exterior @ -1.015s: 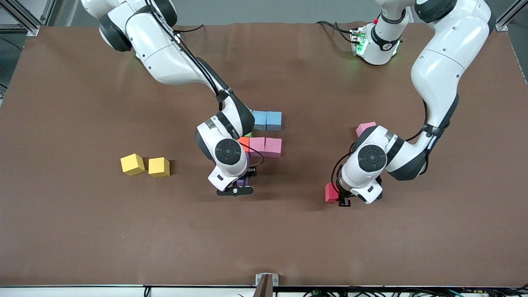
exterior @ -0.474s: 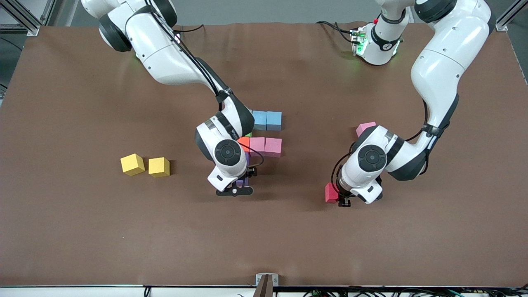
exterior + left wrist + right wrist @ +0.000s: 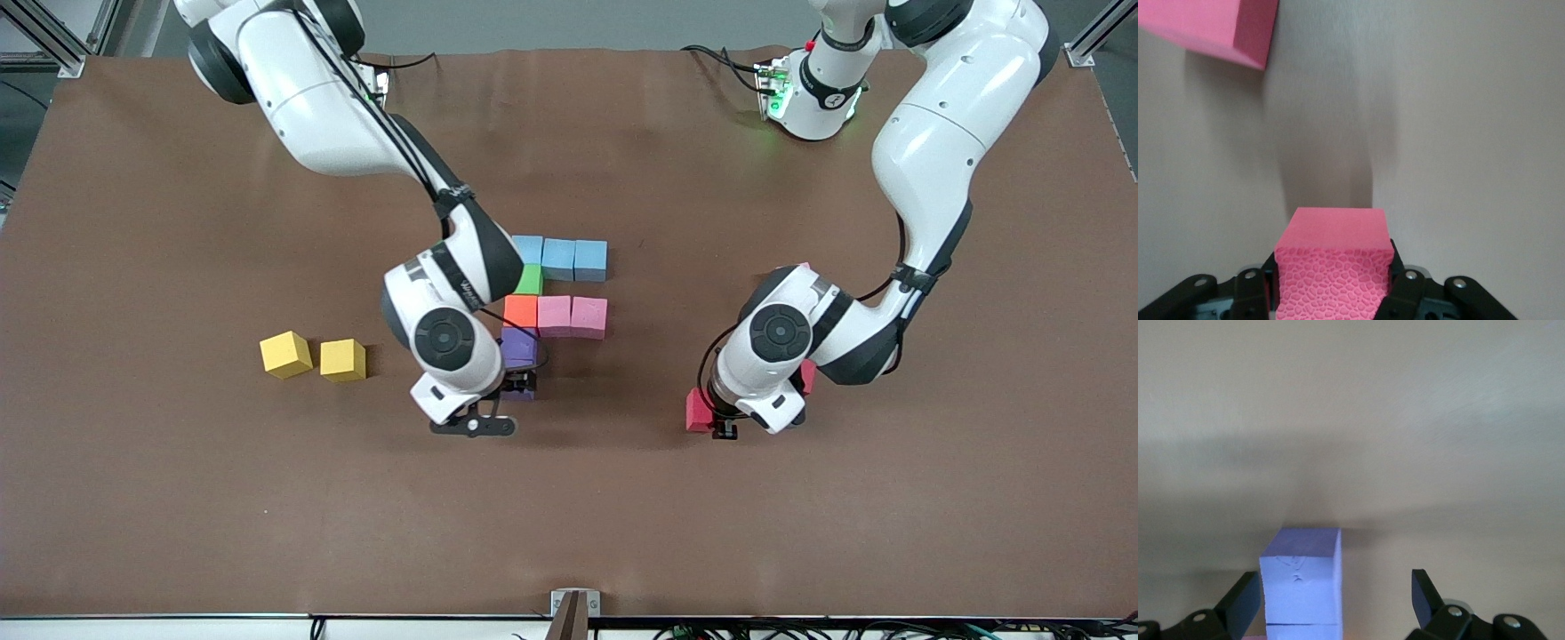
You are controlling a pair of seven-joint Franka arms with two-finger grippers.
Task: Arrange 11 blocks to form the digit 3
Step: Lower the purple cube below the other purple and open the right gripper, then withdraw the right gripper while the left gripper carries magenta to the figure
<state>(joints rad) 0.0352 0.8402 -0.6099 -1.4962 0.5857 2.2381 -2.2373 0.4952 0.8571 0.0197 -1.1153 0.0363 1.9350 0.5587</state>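
Blocks (image 3: 555,289) sit between the spread right end effector (image 3: 498,402) and the left end effector (image 3: 722,425) clamping a red block (image 3: 697,411).

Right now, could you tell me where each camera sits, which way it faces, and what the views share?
Front view: high across the table, facing both arms over the digit 3.
Left wrist view: on the left arm, looking past the left gripper shut on a red block.
Right wrist view: on the right arm, past the open right gripper beside a purple block.
Shared: front view also shows that red block.

High front camera facing the robots; two close wrist cameras, tableward.
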